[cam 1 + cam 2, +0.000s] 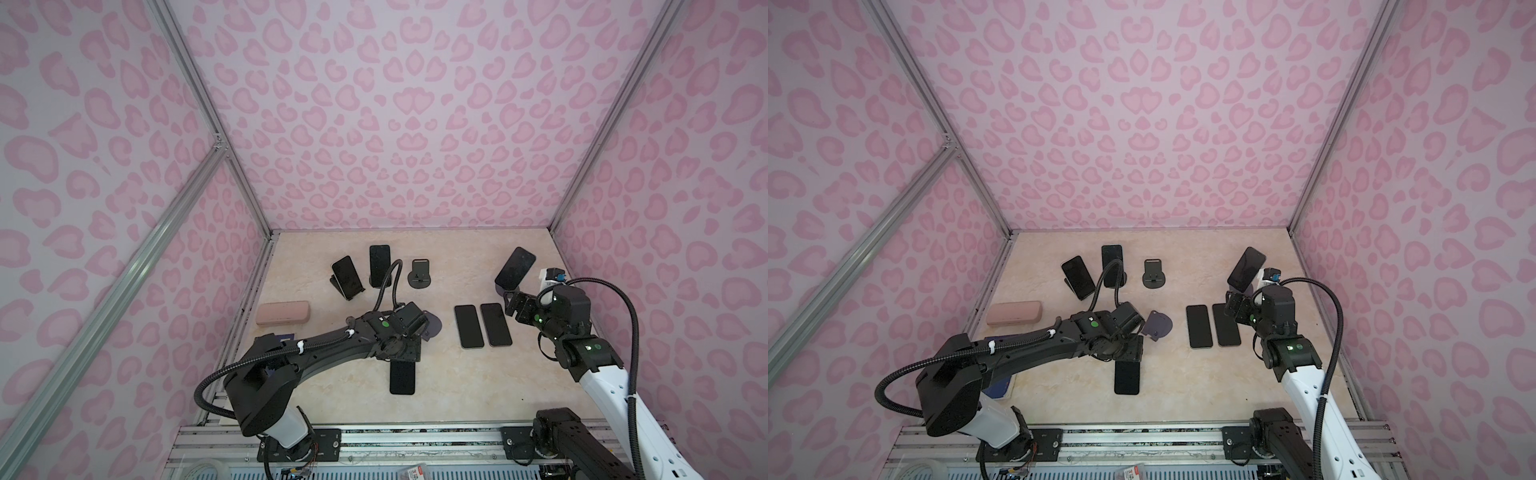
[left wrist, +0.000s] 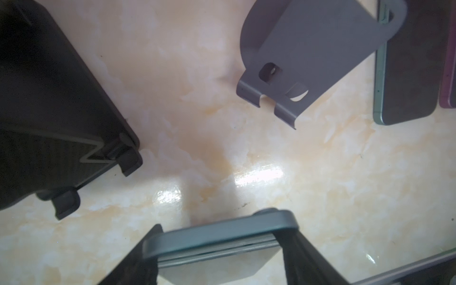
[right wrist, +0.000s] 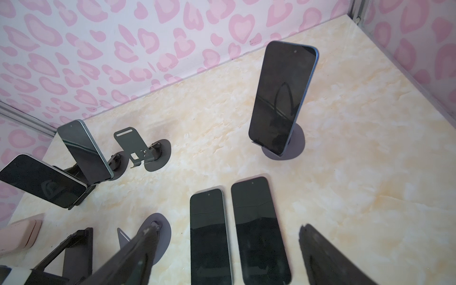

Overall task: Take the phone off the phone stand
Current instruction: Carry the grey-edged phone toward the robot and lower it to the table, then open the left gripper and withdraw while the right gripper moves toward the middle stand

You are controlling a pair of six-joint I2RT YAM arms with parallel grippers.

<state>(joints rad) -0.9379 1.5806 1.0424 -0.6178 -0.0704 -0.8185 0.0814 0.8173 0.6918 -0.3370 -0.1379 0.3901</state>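
Note:
My left gripper (image 2: 219,243) is shut on the short end of a grey-green phone (image 2: 217,234). In both top views this phone (image 1: 402,378) (image 1: 1127,378) shows dark, under the left wrist and toward the front of the table. An empty grey-purple phone stand (image 2: 308,56) (image 1: 432,326) sits just beyond it, not touching the phone. My right gripper (image 3: 229,237) (image 1: 513,305) is open above two flat phones, holding nothing. Beyond it another phone (image 3: 281,98) (image 1: 515,268) leans upright on a round stand (image 3: 296,145).
Two phones (image 1: 468,326) (image 1: 495,324) lie flat side by side at centre right. At the back left, two phones (image 1: 347,276) (image 1: 380,264) rest on stands beside an empty black stand (image 1: 419,274). A pink case (image 1: 282,312) lies at the left wall. A black stand (image 2: 49,111) is near my left gripper.

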